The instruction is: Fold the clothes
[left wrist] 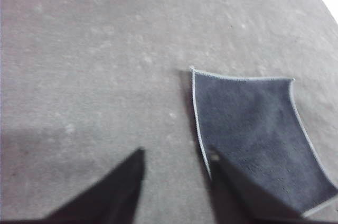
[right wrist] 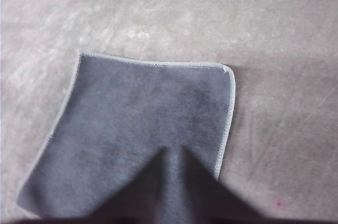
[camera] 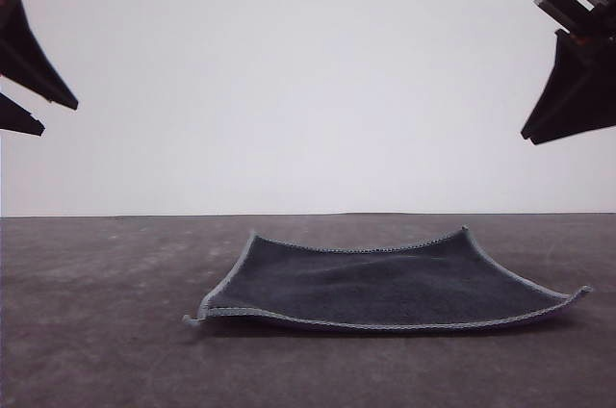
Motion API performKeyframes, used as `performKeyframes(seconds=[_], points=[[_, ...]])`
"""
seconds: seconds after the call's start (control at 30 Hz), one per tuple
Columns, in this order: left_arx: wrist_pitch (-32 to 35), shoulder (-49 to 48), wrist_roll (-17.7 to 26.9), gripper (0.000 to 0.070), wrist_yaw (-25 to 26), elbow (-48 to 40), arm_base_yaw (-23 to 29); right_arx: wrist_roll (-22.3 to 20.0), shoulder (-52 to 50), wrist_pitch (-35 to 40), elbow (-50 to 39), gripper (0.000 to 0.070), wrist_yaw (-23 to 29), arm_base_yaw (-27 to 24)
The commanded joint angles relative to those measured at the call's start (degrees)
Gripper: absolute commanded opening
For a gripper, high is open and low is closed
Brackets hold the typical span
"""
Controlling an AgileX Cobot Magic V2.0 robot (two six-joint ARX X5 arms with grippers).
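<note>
The clothes are one small square cloth [camera: 385,283], dark charcoal face up with light grey stitched edging, lying flat on the table with its corners slightly curled. My left gripper [camera: 60,117] hangs open high at the upper left, well above the table. In the left wrist view its fingers [left wrist: 177,152] are spread, one tip over the cloth's [left wrist: 248,123] near edge. My right gripper [camera: 529,137] hangs high at the upper right, its fingers together and holding nothing. In the right wrist view it [right wrist: 174,152] hovers over the cloth [right wrist: 142,108].
The dark grey table [camera: 96,331] runs to a far edge, with a plain white wall behind it. Bare tabletop surrounds the cloth on all sides.
</note>
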Motion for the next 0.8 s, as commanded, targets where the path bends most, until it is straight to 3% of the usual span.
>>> performKeyframes(seconds=[0.0, 0.23, 0.4, 0.5, 0.6, 0.77], points=[[0.3, 0.4, 0.3, 0.0314, 0.3, 0.8, -0.1, -0.7, 0.4, -0.4, 0.5, 0.0643, -0.2, 0.2], [0.7, 0.4, 0.0, 0.0312, 4.4, 0.8, -0.5, -0.7, 0.4, -1.5, 0.5, 0.0667, -1.9, 0.2], [5.4, 3.5, -2.2, 0.0313, 4.5, 0.9, -2.2, -0.6, 0.6, 0.2, 0.5, 0.0660, -1.8, 0.2], [9.6, 8.6, -3.8, 0.0313, 5.0, 1.7, -2.9, -0.4, 1.6, 1.8, 0.9, 0.0614, -1.6, 0.1], [12.7, 15.7, -4.9, 0.0313, 7.6, 4.2, -4.0, -0.4, 4.4, 1.7, 2.9, 0.0613, -1.7, 0.1], [12.8, 28.3, -3.9, 0.0313, 9.6, 12.2, -6.4, -1.0, 12.6, 1.4, 8.4, 0.0613, -2.1, 0.1]])
